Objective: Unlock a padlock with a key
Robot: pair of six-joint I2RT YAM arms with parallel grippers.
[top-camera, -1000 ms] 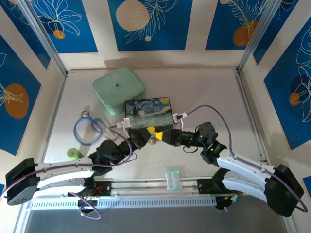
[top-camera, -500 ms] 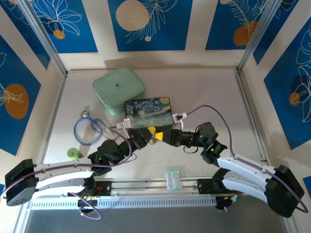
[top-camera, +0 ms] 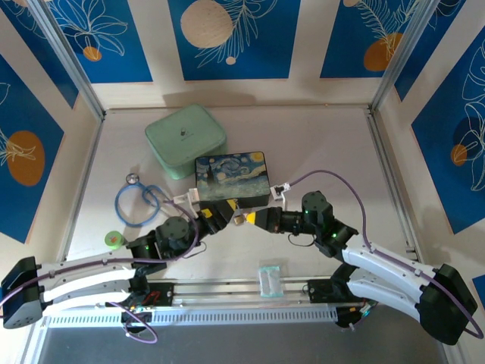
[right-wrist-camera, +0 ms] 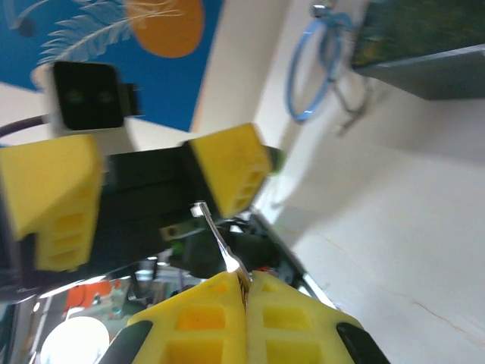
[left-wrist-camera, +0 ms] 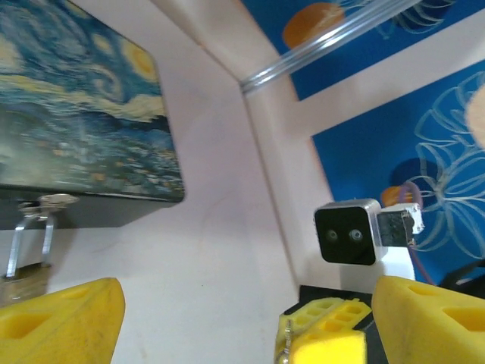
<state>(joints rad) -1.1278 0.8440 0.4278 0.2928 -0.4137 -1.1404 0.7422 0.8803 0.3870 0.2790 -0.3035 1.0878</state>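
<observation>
Your right hand (right-wrist-camera: 244,294) is pinched together on the key (right-wrist-camera: 218,236). It grips the key by its near end, so the thin blade sticks out ahead of the pads, slanted toward the left hand (right-wrist-camera: 144,178). The left hand's jaws stand wide apart and hold nothing. The padlock (left-wrist-camera: 20,274) hangs by its shackle (left-wrist-camera: 32,231) from the small clasp (left-wrist-camera: 50,201) on the near wall of the painted box (left-wrist-camera: 76,114). Its brass body sits low over the desk (left-wrist-camera: 220,250), just beside one left finger and not between the two.

The step in hand looks like steadying the lock and lining the key up with it. I judge you should first bring the left hand across so the brass body sits between its pads, then close gently. A lock dangling free will likely swing away as soon as the key tip pushes on it.

The keyway is hidden from me, so turn the body until its bottom face looks toward the right hand before you advance. Bring the key in slowly along the lock's long axis, with the blade square to the slot. The key is thin and held by a short length, so it may pivot or slip in the pads if it meets brass off-centre. If it jams, back off and re-aim rather than press. Watch that the box does not slide as you push.
</observation>
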